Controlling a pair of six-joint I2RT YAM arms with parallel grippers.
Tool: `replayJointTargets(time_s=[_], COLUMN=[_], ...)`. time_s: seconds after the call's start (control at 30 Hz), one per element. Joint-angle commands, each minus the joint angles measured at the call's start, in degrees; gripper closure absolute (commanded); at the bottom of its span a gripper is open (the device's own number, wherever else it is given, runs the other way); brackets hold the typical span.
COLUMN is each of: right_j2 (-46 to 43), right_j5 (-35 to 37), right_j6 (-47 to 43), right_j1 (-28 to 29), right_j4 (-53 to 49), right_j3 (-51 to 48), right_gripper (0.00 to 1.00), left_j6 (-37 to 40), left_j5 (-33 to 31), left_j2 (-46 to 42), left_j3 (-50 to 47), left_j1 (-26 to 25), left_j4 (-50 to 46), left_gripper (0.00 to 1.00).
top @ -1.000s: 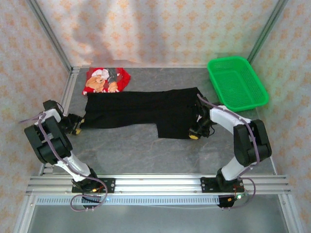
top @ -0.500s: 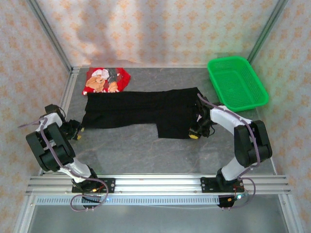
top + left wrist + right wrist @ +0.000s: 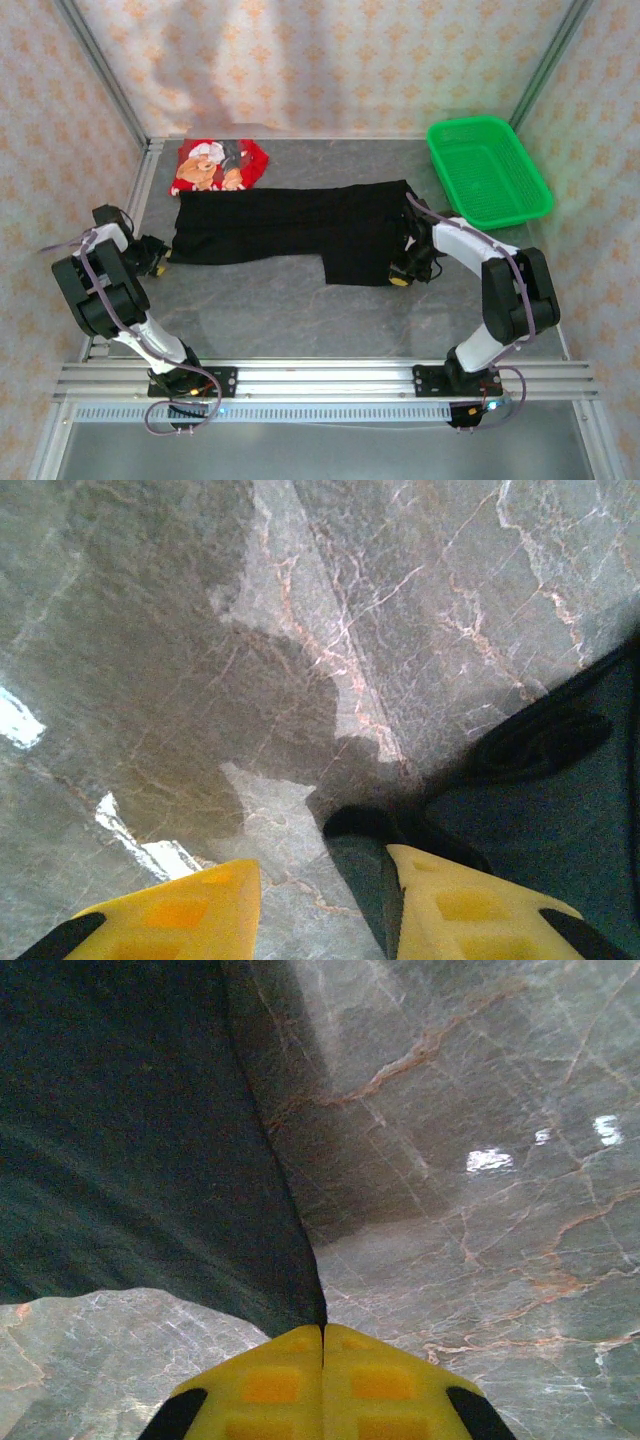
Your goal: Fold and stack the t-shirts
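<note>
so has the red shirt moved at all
no: the red t-shirt still lies by the table's far left corner, same spot as before

open floor in front, cloth and basket at the back

a wide band of bare table [image 3: 270, 315] lay free across the lower middle of the top view, between the base rail [image 3: 330, 378] and the black t-shirt [image 3: 290, 225]. that shirt stretched left to right across the centre. the left gripper [image 3: 160, 262] sat at its left end and the right gripper [image 3: 400, 278] at its lower right corner. behind it, the red t-shirt [image 3: 215, 165] filled the upper left and the green basket [image 3: 490, 175] the upper right, with a bare strip between them. patterned walls [image 3: 60, 130] closed the left, back and right.
</note>
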Motion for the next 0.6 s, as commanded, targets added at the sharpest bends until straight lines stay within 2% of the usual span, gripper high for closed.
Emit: replayJointTargets(time_s=[0.0, 0.43, 0.57], right_j2=[0.38, 0.74, 0.8], right_j5=[0.15, 0.19, 0.15], right_j6=[0.56, 0.61, 0.65], right_j1=[-0.4, -0.39, -0.41], right_j4=[0.1, 0.29, 0.36], right_j3=[0.39, 0.57, 0.52], right_gripper=[1.0, 1.0, 1.0], left_j6=[0.22, -0.42, -0.44], left_j5=[0.49, 1.47, 1.56], left_j2=[1.77, 4.99, 5.78], left_j3=[2.45, 6.13, 6.48], left_j1=[-0.68, -3.41, -3.94], left_j4=[0.92, 3.03, 2.95], left_gripper=[0.63, 0.65, 0.68])
